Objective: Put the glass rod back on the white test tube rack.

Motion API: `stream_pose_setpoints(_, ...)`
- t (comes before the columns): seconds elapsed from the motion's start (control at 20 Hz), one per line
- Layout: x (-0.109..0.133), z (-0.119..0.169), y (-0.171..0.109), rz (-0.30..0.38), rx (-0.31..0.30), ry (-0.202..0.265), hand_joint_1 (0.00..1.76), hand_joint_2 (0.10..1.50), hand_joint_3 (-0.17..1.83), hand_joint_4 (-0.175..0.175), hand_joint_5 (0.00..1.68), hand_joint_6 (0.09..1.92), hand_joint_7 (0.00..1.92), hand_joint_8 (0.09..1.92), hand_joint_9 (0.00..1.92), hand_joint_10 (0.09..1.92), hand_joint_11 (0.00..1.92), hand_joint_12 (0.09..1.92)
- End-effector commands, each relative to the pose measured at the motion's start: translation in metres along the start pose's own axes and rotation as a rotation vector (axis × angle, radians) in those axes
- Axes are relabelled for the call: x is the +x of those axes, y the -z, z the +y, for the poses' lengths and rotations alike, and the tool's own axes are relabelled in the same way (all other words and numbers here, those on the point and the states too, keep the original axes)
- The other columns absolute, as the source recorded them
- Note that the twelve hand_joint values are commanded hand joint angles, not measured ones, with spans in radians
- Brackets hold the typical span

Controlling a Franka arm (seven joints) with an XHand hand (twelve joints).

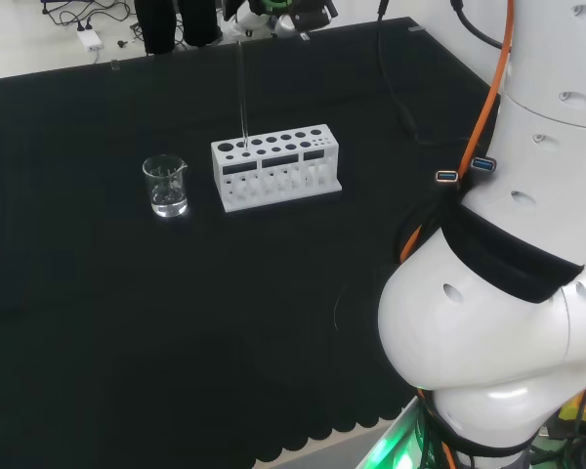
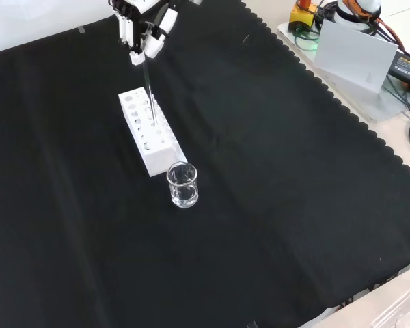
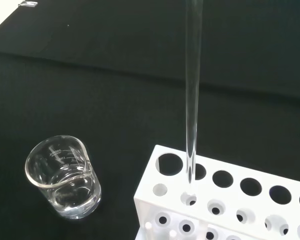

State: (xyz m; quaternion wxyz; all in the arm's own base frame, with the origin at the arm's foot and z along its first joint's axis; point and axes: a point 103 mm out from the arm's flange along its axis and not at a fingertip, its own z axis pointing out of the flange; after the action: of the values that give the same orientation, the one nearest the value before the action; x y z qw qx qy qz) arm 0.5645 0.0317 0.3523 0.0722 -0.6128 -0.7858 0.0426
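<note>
Black cloth, rack (image 2: 150,132) mid-left; hand (image 2: 145,29) top left pinching rod (image 2: 149,96) by its top — stiff, slippery, likely fragile.

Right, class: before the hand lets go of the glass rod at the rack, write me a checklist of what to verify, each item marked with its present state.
1. Glass rod tip entered in a small hole near the end of the white test tube rack: ok, wrist view shows it in the hole.
2. Rod near upright: ok.
3. Hand curled round the rod's top: ok.
4. Rod seated at the hole's bottom: cannot tell.
5. Beaker standing apart from the rack: ok.
6. Rack flat on the black cloth: ok.
</note>
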Motion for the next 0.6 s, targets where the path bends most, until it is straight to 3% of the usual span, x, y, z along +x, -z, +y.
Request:
stream_pose_setpoints(0.05, 0.0, 0.001, -0.001, 0.008, 0.007, 0.004, 1.3, 1.12, -0.17, -0.175, 1.32, 0.12, 1.15, 1.06, 1.73, 0.75, 1.71, 0.62)
stream_pose_setpoints(0.4, -0.009, -0.003, -0.01, 0.008, -0.008, -0.007, 1.3, 1.12, -0.17, -0.175, 1.32, 0.12, 1.15, 1.06, 1.73, 0.76, 1.71, 0.62)
stream_pose_setpoints(0.6, -0.012, -0.005, -0.009, 0.008, 0.013, -0.014, 1.3, 1.12, -0.17, -0.175, 1.32, 0.12, 1.15, 1.06, 1.73, 0.76, 1.71, 0.62)
